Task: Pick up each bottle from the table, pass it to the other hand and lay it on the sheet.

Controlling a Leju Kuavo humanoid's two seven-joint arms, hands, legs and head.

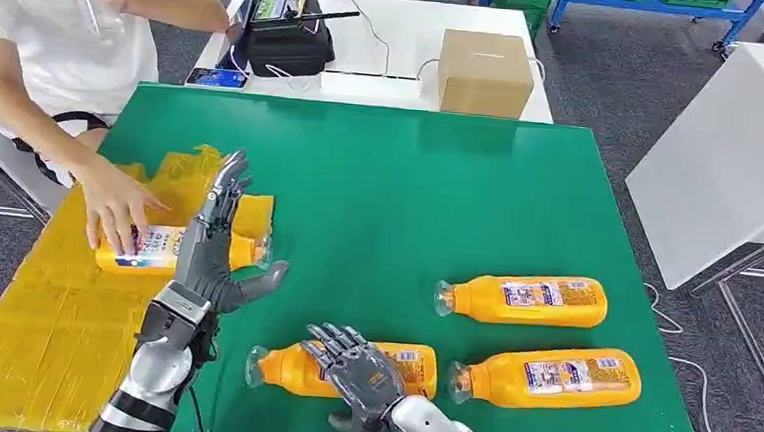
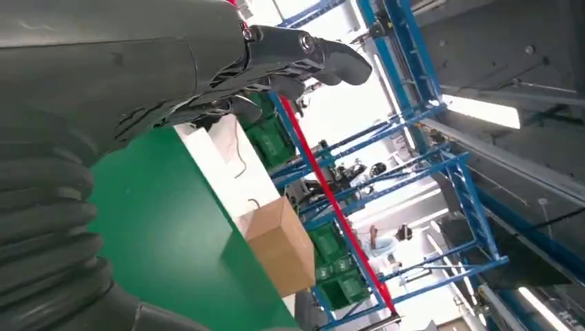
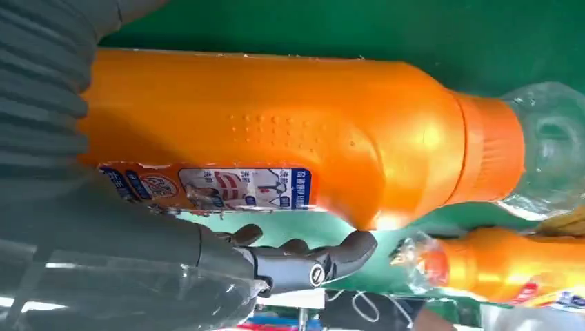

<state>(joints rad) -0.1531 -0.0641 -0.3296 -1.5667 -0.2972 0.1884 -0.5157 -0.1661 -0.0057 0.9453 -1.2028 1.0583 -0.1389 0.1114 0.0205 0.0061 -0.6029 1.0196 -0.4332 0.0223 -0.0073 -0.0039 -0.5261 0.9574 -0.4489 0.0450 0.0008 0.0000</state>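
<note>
While right hand (image 1: 364, 370) rests spread on bottle (image 1: 293, 369), cap leftward; left hand (image 1: 214, 246) released.

Counter (image 1: 409, 198): green. Sheet (image 1: 41, 325): yellow. Bottles (image 1: 528, 299): orange bodies with clear caps; each label is blue and white with red print. Left hand (image 1: 210, 256) and right hand (image 1: 359, 370): dark grey fingers (image 1: 228, 182) on silver arms. Cardboard box (image 1: 484, 72): brown. Person's shirt (image 1: 49, 25): white. Shelving frames (image 2: 441, 179): blue.
</note>
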